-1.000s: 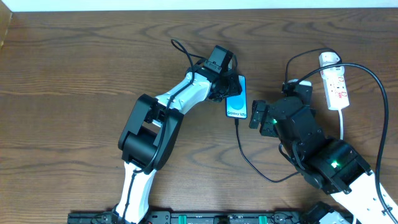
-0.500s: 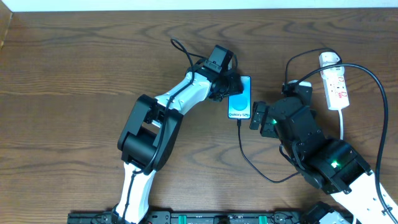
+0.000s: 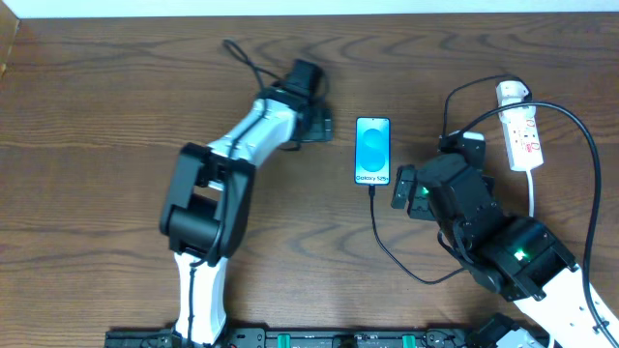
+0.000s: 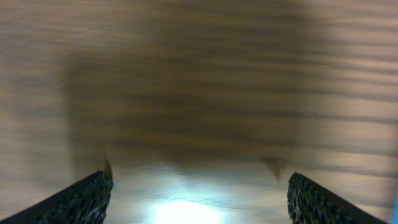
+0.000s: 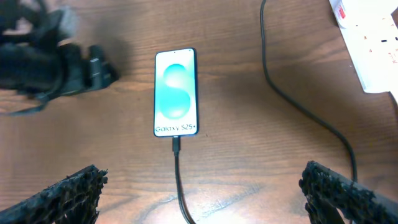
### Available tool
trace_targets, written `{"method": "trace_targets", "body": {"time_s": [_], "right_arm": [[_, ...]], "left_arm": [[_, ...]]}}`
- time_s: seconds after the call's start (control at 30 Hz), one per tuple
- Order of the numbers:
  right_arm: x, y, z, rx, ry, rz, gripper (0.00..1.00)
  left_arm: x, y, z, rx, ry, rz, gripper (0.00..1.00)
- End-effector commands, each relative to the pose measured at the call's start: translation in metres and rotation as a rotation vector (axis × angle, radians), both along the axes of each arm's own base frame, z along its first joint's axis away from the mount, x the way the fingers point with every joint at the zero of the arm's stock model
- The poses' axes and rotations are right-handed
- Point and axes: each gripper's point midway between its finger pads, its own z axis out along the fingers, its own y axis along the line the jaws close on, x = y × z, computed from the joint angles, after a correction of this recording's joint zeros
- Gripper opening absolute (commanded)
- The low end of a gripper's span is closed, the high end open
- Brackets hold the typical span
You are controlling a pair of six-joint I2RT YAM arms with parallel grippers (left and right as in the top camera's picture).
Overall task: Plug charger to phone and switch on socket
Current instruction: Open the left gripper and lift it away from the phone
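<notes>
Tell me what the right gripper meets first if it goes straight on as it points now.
Likely the charger cable running between the right gripper's open fingers; the phone lies just beyond. Depth is unclear.

Dk wood tbl (image 3: 87,87), glare (image 4: 180,211)

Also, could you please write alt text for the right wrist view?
A lit phone lies flat on the wooden table with the black charger plugged into its bottom edge. The white socket sits at the upper right; the left pincer is a blur at the upper left.
</notes>
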Motion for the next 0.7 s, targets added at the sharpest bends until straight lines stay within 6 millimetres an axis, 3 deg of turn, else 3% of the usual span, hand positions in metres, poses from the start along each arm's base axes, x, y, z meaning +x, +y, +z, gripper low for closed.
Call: {"method": "trace_targets", "body": {"time_s": [0.0, 0.17, 0.37, 0.5, 0.67], "right_arm": [[0.006, 0.001, -0.005, 0.001, 0.001, -0.02, 0.99], [0.02, 0.012, -0.008, 0.014, -0.015, -0.02, 0.99], [0.034, 0.026, -0.029, 0.002, 0.028, -0.006, 0.99], [0.038, 0.039, -0.051, -0.001, 0.088, 0.02, 0.99], [0.04, 0.049, -0.077, -0.014, 0.165, 0.043, 0.99]], "left_arm": [[0.002, 0.054, 0.031, 0.072, -0.023, 0.076, 0.91], [-0.014, 0.113, 0.083, 0.073, -0.017, 0.195, 0.91], [-0.051, 0.161, 0.147, 0.068, -0.04, 0.302, 0.9], [-0.085, 0.179, 0.188, 0.064, -0.065, 0.346, 0.9], [-0.134, 0.183, 0.227, 0.059, -0.092, 0.356, 0.9]]}}
